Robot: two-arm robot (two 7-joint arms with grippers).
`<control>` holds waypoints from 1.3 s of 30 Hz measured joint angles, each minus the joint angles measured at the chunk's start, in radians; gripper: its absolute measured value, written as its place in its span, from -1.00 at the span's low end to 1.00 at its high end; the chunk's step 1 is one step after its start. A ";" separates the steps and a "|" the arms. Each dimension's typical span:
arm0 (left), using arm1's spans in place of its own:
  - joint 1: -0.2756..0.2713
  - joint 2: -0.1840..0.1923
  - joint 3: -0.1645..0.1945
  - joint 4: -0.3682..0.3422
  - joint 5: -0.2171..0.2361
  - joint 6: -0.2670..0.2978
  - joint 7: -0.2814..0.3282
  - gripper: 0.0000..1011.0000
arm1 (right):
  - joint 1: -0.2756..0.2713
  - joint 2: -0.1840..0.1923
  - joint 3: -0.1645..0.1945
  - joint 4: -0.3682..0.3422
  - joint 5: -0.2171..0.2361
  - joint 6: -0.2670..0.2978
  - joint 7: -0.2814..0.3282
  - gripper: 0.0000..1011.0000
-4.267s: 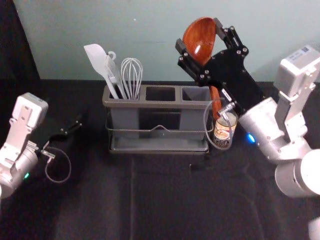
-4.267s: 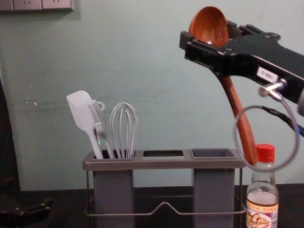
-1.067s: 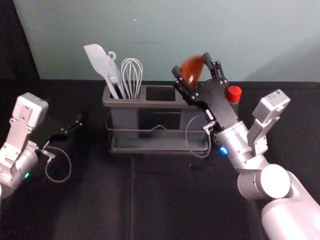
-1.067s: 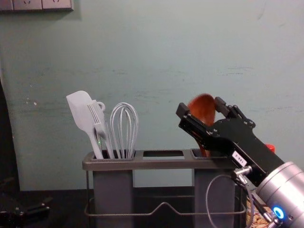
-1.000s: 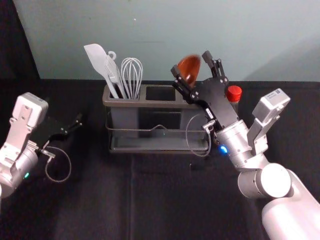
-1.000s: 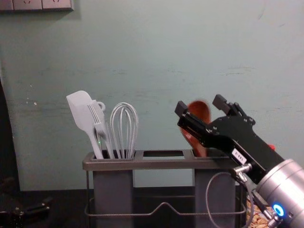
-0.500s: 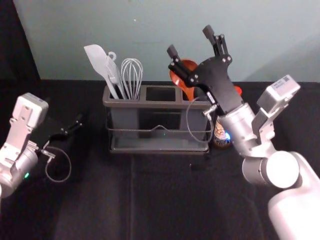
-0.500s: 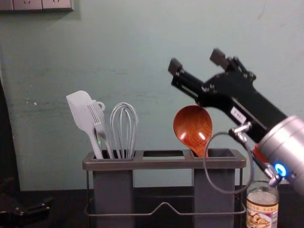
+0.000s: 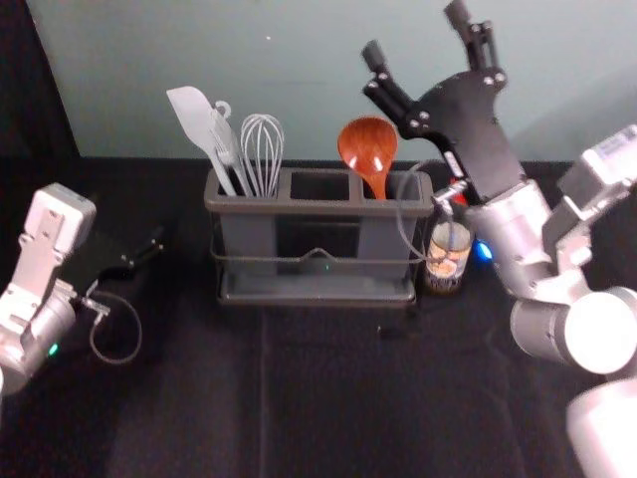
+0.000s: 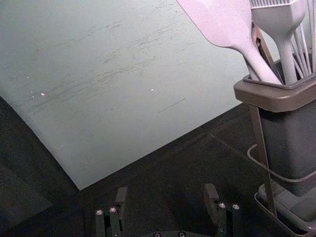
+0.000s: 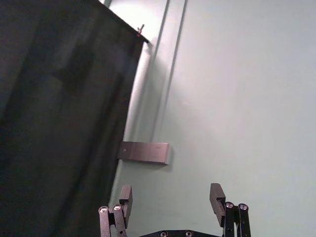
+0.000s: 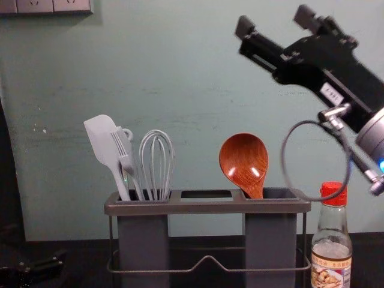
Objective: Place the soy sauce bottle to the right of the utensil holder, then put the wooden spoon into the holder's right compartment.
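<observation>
Wooden spoon (image 9: 367, 149) is stood bowl-up in the right compartment of the utensil holder (image 9: 318, 207); the soy sauce bottle (image 12: 331, 243) is set just right of it. Above and right of the spoon, the right gripper (image 9: 415, 33) is held, 2 fingers wide apart. The left gripper (image 9: 139, 257) is parked left of the holder, 2 fingers spread wide.

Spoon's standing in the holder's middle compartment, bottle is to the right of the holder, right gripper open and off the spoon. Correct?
Wrong compartment: the chest view shows the spoon in the holder's right compartment. The rest holds: bottle to the right of the holder, right gripper open and off the spoon.
</observation>
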 joint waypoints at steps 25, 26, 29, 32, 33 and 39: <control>0.000 0.000 0.000 0.000 0.000 0.000 0.000 0.98 | -0.141 0.123 0.211 -0.088 -0.090 0.185 -0.140 0.98; 0.000 0.000 0.000 0.000 0.000 0.000 0.000 0.98 | -0.147 0.126 0.215 -0.082 -0.089 0.191 -0.140 0.98; 0.000 0.000 0.000 0.000 0.000 0.000 0.000 0.98 | -0.166 0.134 0.226 -0.056 -0.093 0.214 -0.143 0.98; 0.000 0.000 0.000 0.000 0.000 0.000 0.000 0.98 | -0.179 0.141 0.230 -0.025 -0.101 0.241 -0.148 0.98; 0.000 0.000 0.000 0.000 0.000 0.000 0.000 0.98 | -0.182 0.142 0.230 -0.017 -0.103 0.246 -0.148 0.98; 0.000 0.000 0.000 0.000 0.000 0.000 0.000 0.98 | -0.187 0.145 0.224 0.048 -0.116 0.272 -0.154 0.98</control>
